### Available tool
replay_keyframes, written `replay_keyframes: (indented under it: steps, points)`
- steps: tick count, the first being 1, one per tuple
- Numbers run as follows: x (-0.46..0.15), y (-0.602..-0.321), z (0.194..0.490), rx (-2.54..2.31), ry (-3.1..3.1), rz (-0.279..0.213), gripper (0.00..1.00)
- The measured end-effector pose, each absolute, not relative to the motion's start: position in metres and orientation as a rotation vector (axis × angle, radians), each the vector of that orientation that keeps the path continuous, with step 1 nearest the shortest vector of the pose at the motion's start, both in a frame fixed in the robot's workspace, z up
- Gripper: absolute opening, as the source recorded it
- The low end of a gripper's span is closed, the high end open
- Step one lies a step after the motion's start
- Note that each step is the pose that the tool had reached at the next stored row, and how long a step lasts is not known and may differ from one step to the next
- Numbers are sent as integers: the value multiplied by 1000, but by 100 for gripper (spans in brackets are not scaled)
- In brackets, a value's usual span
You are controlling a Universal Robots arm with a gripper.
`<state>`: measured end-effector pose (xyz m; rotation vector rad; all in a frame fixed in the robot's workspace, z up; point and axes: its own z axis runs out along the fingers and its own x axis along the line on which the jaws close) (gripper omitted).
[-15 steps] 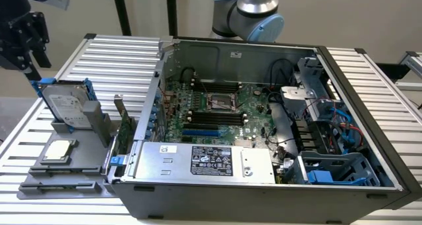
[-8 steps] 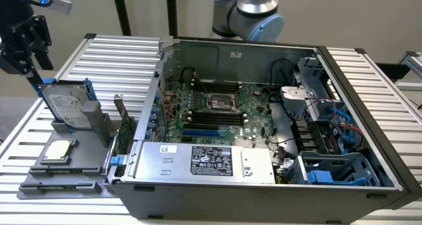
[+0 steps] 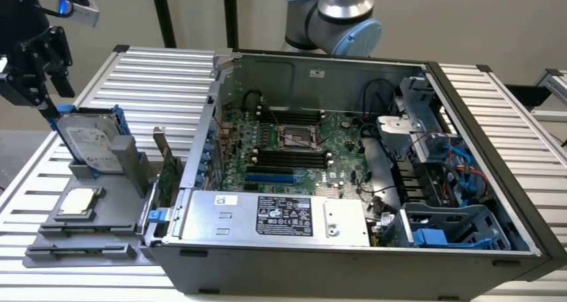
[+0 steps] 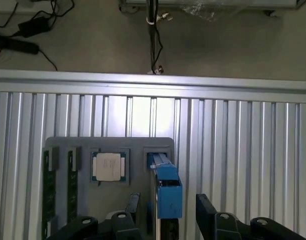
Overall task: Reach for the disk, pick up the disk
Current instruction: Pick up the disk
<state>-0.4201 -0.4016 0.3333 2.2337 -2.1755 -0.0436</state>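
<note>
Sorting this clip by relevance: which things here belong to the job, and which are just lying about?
Job: disk, upright in grey holder; gripper, open, either side of it.
Lying about: chip, computer case, silver box.

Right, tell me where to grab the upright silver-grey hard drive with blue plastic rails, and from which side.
Take the silver-grey metal hard drive by its top edge, from straight above. It stands on edge in the grey plastic holder, lower part sunk in a slot, so only the upper end is free. Close the open pincer across its two broad faces.
</note>
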Motion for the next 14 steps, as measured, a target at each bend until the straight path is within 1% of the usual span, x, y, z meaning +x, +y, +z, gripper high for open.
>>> replay_keyframes:
  steps: [14]
  points:
    - [-420,-402,308,2236,-2179,-47,56]
